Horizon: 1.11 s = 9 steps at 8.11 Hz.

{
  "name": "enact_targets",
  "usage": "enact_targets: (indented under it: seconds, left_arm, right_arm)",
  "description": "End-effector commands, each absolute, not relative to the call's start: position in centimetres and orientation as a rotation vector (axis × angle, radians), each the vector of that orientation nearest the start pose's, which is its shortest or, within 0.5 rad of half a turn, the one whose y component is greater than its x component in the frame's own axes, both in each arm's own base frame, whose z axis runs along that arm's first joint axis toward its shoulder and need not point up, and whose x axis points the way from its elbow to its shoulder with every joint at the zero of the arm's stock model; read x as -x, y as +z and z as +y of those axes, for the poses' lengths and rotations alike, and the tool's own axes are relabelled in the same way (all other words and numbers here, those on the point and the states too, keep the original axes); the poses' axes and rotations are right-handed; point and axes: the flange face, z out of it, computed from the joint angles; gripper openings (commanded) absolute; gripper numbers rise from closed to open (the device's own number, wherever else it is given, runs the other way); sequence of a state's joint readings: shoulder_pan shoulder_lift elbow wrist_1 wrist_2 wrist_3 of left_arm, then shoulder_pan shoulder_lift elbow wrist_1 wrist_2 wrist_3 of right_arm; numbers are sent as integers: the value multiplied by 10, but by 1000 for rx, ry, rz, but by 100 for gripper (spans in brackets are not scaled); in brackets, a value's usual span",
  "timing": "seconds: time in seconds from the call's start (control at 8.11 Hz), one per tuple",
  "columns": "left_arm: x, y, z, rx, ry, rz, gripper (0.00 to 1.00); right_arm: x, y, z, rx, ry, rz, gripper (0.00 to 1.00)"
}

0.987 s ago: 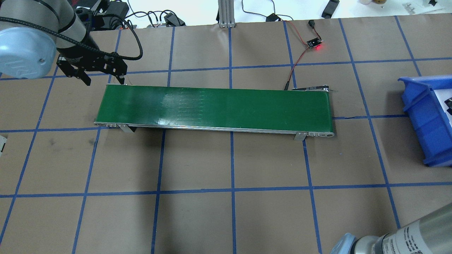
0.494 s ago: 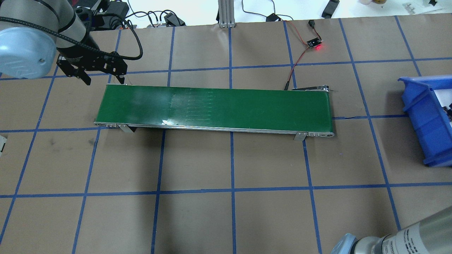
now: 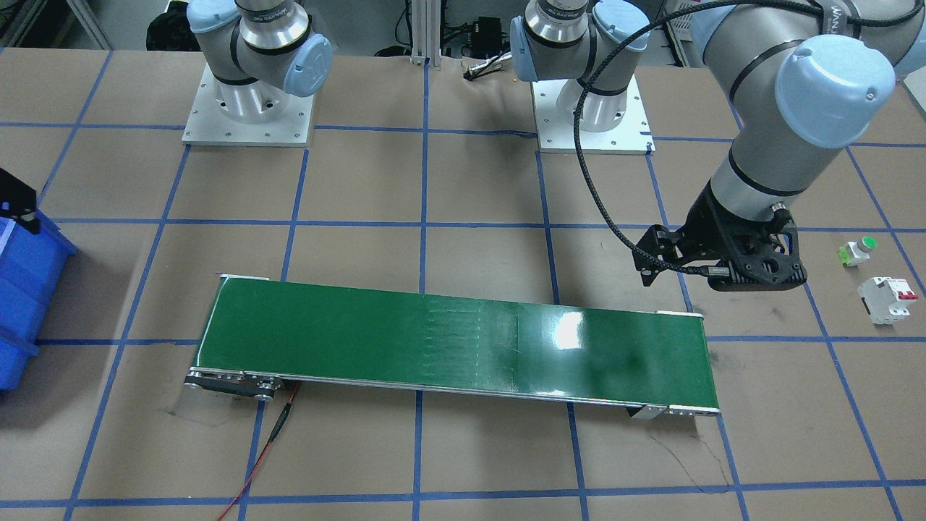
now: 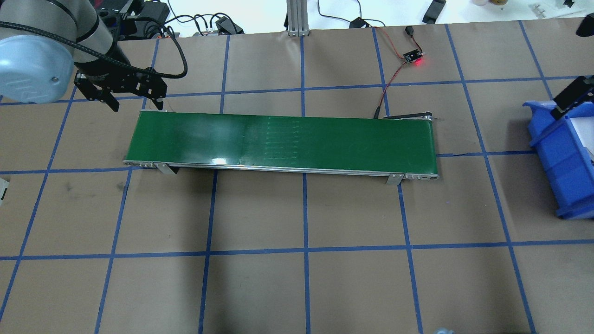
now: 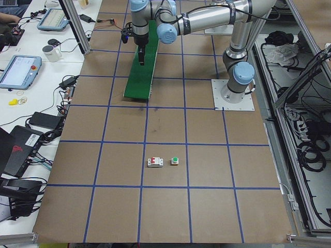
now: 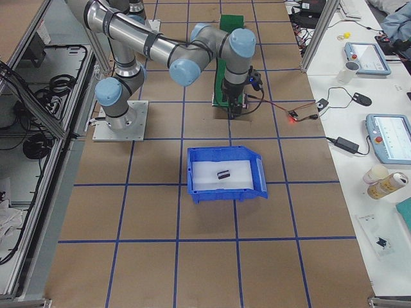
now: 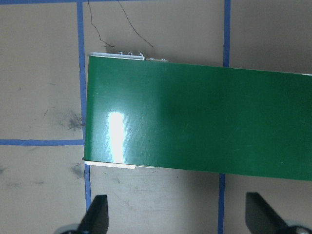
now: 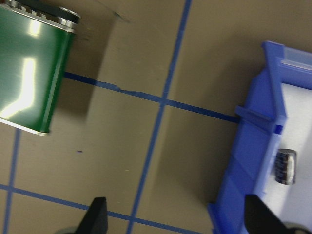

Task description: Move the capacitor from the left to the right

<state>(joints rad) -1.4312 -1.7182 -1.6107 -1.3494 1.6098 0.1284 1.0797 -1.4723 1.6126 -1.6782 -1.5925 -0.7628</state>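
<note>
The capacitor [image 8: 285, 166] lies on the white floor of the blue bin [image 6: 225, 196], at the right end of the table. Nothing touches it. The right gripper [image 8: 175, 218] hangs over the bin's edge on the belt side. Its jaws are spread wide and hold nothing. The left gripper [image 4: 137, 105] hangs by the far left corner of the green conveyor belt [image 4: 283, 141]. Its jaws are wide apart and empty too. A white breaker [image 3: 886, 298] and a green button [image 3: 857, 250] sit farther left on the table.

Capacitor [image 8: 285, 166] inside bin [image 8: 249, 155], right of conveyor [image 8: 29, 73]
</note>
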Motion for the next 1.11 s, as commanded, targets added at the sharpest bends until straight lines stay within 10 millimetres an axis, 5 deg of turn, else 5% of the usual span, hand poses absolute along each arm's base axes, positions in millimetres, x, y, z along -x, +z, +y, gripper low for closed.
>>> enact_targets:
  seconds: [0.0,0.12,0.37,0.99]
  left_arm:
    - [51,414,-564,18,-46,3097,100]
    - [51,413,-564,18,-44,3097,100]
    - [51,413,-564,18,-44,3097,100]
    - [52,413,-564,15,-44,3099,100]
  right_arm:
    - [-32,468,-517,318,92,3137,100]
    - [-84,473,-509,304,77,3145,100]
    - [-141,487,-488,280,21,3143,100]
    - [-149,498,-477,302,-22,3145,100]
